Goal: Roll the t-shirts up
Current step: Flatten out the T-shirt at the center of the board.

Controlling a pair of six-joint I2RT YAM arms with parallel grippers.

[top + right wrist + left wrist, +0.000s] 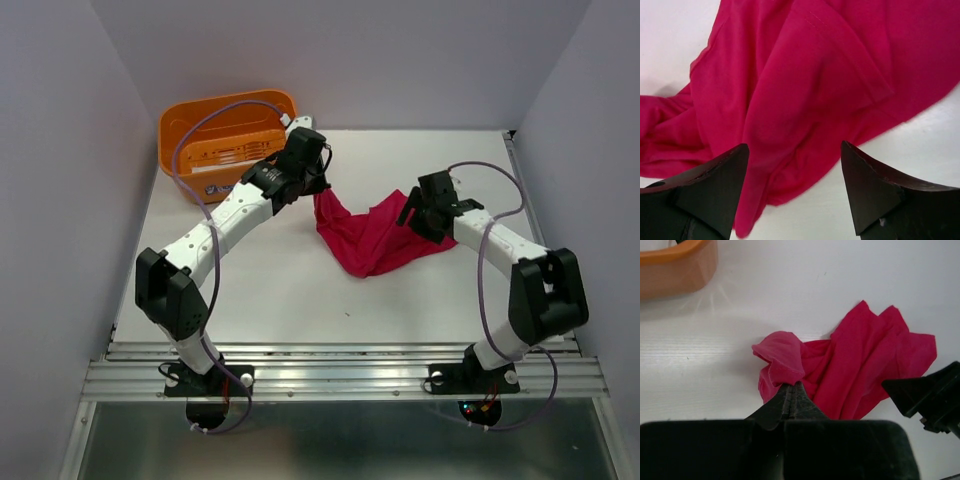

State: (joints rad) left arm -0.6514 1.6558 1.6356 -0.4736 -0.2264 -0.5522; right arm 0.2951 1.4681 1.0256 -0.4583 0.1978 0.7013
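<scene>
A crimson-pink t-shirt (372, 238) lies crumpled on the white table between the two arms. My left gripper (318, 190) is shut on its left edge; in the left wrist view the closed jaws (792, 387) pinch a fold of the t-shirt (860, 365). My right gripper (412, 212) is open and hovers over the shirt's right end. In the right wrist view its gripper (795, 152) straddles the t-shirt (805, 85) without holding it.
An orange basket (228, 143) stands at the back left, just behind my left gripper; its rim shows in the left wrist view (675, 265). White walls close in the table on three sides. A metal rail (340, 375) runs along the near edge.
</scene>
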